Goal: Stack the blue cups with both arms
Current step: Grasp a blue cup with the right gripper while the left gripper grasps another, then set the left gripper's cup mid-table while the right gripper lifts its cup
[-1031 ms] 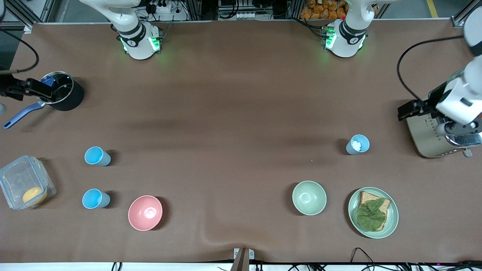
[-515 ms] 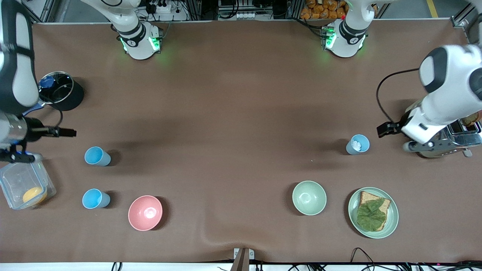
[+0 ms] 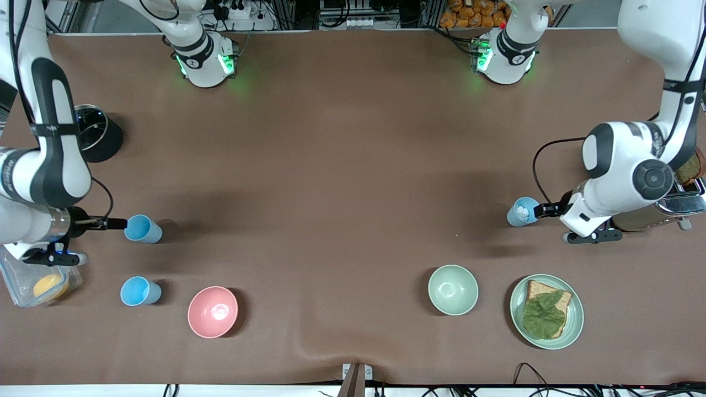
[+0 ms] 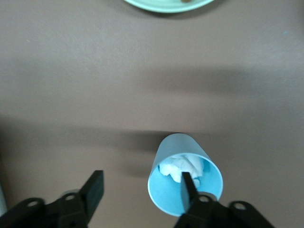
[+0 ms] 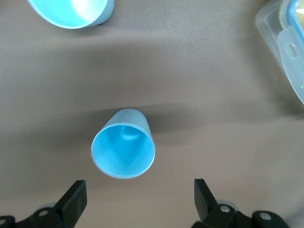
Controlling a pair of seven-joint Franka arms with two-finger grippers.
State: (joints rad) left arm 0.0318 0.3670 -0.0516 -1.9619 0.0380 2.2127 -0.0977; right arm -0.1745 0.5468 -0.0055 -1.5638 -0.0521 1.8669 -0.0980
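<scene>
Partly hidden under the right arm's wrist: clear plastic lidded container (image 3: pixel 22 284), also cut by the picture's edge. Silver toaster (image 3: pixel 670 212) mostly covered by the left arm. Black pot (image 3: pixel 99 140) partly masked. White contents (image 4: pixel 183 166) of the pale grey-blue plastic cup (image 4: pixel 178 178) unidentifiable.

Plainly a robotics lab staging a kitchen: two white jointed arms (image 3: pixel 629 165) bolted on green-lit round bases (image 3: pixel 205 63) along the frame's top, aluminium framing and a white power strip (image 3: pixel 237 12) above the brown-covered table (image 3: pixel 342 165).
</scene>
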